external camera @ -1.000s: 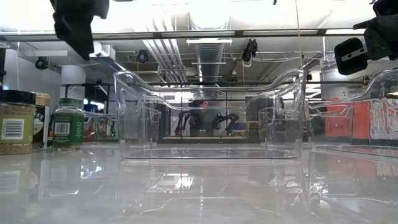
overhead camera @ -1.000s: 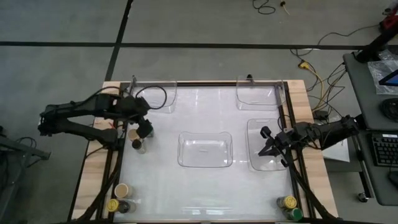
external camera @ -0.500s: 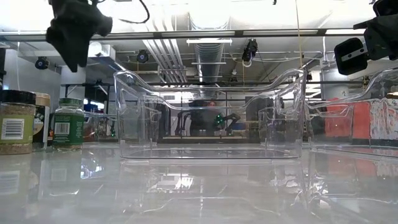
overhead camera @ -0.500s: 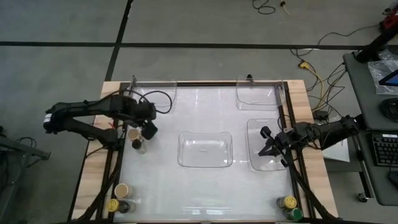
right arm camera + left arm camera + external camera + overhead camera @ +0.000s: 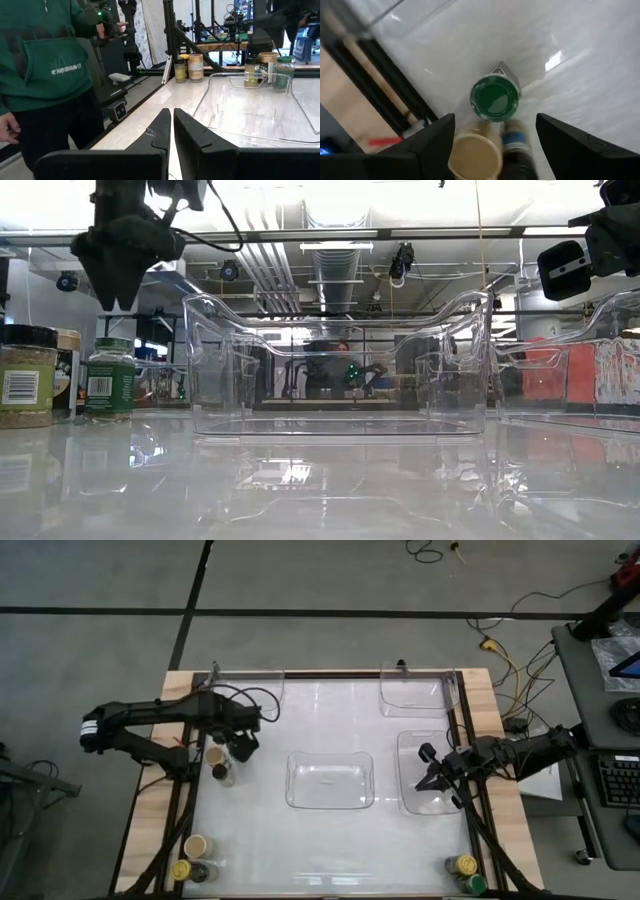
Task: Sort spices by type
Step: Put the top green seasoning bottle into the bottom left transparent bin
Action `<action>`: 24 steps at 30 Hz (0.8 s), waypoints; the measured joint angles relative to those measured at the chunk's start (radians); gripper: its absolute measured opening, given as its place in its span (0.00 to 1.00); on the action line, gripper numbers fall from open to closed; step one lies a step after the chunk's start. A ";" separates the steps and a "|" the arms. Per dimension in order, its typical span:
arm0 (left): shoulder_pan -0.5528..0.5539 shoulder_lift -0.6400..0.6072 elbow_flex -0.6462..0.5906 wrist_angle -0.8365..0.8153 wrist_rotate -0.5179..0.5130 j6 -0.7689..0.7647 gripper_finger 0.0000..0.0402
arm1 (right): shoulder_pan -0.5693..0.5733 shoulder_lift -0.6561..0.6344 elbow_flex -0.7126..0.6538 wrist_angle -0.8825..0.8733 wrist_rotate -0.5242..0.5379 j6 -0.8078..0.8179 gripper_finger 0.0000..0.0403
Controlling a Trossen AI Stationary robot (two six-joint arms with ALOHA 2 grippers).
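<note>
The left gripper (image 5: 243, 742) hangs open over a cluster of three round-lidded jars near the table's left edge: a green jar (image 5: 495, 98), a tan jar (image 5: 475, 156) and a dark-lidded jar (image 5: 518, 150) that I think is black, all touching or nearly so. A clear, glossy tray (image 5: 330, 780) stands in the middle of the shiny white table (image 5: 330, 840), and more jars wait at the front corners (image 5: 190, 858) (image 5: 465, 872). The right gripper (image 5: 428, 773), its fingers closed on nothing, rests over another clear tray (image 5: 415, 802) at the right, and a person in green (image 5: 47, 65) stands beyond the table's front edge.
</note>
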 joint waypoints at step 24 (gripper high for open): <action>0.043 -0.038 -0.053 0.076 0.061 0.892 0.71 | 0.000 0.000 0.000 0.000 0.000 0.000 0.03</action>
